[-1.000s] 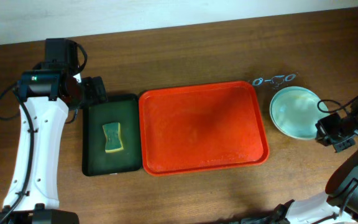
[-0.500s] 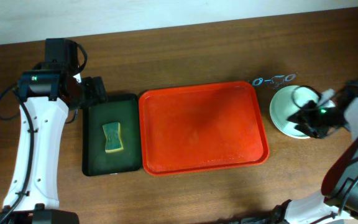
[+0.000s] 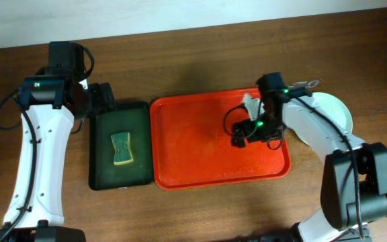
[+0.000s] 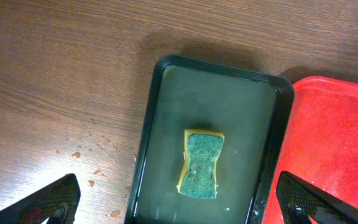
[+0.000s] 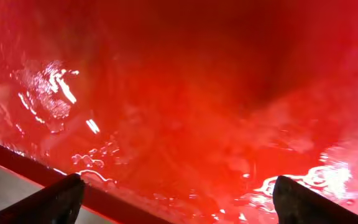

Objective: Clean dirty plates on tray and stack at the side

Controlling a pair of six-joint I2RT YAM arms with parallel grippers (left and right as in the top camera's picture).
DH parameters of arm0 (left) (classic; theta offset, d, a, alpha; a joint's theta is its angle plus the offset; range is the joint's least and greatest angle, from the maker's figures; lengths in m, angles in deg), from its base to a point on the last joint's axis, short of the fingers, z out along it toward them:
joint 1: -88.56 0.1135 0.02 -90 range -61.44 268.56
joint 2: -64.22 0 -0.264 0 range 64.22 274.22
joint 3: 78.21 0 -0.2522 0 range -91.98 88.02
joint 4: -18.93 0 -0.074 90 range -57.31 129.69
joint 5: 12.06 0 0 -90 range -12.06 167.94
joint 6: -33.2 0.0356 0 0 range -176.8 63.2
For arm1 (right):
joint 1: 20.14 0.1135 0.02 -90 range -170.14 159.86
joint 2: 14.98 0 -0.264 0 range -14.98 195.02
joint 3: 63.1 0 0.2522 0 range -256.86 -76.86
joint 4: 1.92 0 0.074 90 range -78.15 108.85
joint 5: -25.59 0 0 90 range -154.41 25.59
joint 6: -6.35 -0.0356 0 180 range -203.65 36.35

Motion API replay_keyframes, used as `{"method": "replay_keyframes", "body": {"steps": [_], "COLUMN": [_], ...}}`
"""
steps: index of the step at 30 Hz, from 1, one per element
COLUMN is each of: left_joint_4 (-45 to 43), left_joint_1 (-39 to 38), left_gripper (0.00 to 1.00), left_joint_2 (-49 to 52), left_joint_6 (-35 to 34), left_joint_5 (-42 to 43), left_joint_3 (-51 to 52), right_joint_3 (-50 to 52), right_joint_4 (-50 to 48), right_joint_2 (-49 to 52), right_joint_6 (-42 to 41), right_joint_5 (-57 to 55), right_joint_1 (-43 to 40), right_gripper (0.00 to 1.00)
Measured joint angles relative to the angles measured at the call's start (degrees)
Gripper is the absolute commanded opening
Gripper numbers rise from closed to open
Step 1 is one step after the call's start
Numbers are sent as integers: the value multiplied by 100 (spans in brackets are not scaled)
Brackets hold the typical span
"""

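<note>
Right gripper point(image 3: 246, 129), jaws spread, has moved from the plates point(image 3: 336, 109) to above the tray point(image 3: 193, 151). Plates lie apart, right of it.

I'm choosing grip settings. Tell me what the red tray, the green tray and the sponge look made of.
Red tray: likely moulded plastic, glossy; wet glints show in the right wrist view.
Dark green tray: probably plastic too, smooth with a dull sheen.
Sponge: yellow foam under a coarse green scouring layer.
</note>
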Motion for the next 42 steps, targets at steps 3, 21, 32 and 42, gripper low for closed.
{"method": "replay_keyframes", "body": {"steps": [3,21,32,42], "left_joint_4": [0,0,0,-2], "left_joint_1": [0,0,0,0], "left_gripper": [99,99,99,99], "left_joint_2": [0,0,0,0], "left_joint_6": [0,0,0,0], "left_joint_5": [0,0,0,0], "left_joint_3": [0,0,0,0], "right_joint_3": [0,0,37,39], "right_joint_4": [-2,-7,-7,-7], "right_joint_2": [2,2,-1191,-2830], "right_joint_6": [26,87,87,107], "right_joint_5": [-24,-66,-68,-105], "right_joint_1": [136,136,136,136], "right_gripper": [98,98,98,98]}}
